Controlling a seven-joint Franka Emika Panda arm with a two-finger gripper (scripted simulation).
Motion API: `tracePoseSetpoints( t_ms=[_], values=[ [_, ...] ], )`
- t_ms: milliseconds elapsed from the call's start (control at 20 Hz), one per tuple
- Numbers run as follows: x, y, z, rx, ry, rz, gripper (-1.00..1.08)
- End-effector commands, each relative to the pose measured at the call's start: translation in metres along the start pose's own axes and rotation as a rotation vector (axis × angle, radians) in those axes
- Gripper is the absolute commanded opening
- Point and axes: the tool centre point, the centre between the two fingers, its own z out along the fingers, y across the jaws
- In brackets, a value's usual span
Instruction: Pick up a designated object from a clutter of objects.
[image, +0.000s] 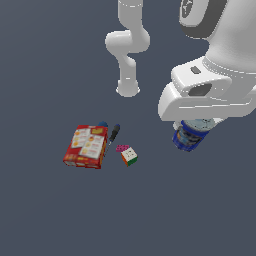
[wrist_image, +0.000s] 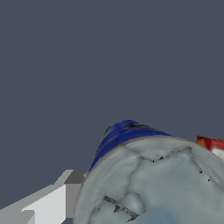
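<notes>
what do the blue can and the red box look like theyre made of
Blue can: probably metal, judging by its glossy dark-blue wall and dull silvery-grey top in the wrist view, though the render leaves it open. Red box: likely printed cardboard, being flat and matte red with pale label panels.

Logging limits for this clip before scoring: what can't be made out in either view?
- Jaws: exterior view, hidden under the white gripper housing; contact with the small dark-blue cylindrical can unseen.
- Can: wrist view, cut off by the frame edge; label unreadable.
- Flat red box: wrist view, only a corner past the can.
- Small blue thing: exterior view, mostly behind the box.
- Black-handled screwdriver: exterior view, tip too small.
</notes>
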Motion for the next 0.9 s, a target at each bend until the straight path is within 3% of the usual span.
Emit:
tracePoseSetpoints(
  t_ms=[0,400,850],
  values=[
    [0.004,-0.013,-0.019,0.000,0.003,0.001,-1.00],
    [0.012,-0.040,-0.052,0.001,0.004,0.001,-1.00],
    [0.017,-0.052,-0.066,0.002,0.004,0.000,-1.00]
  ],
)
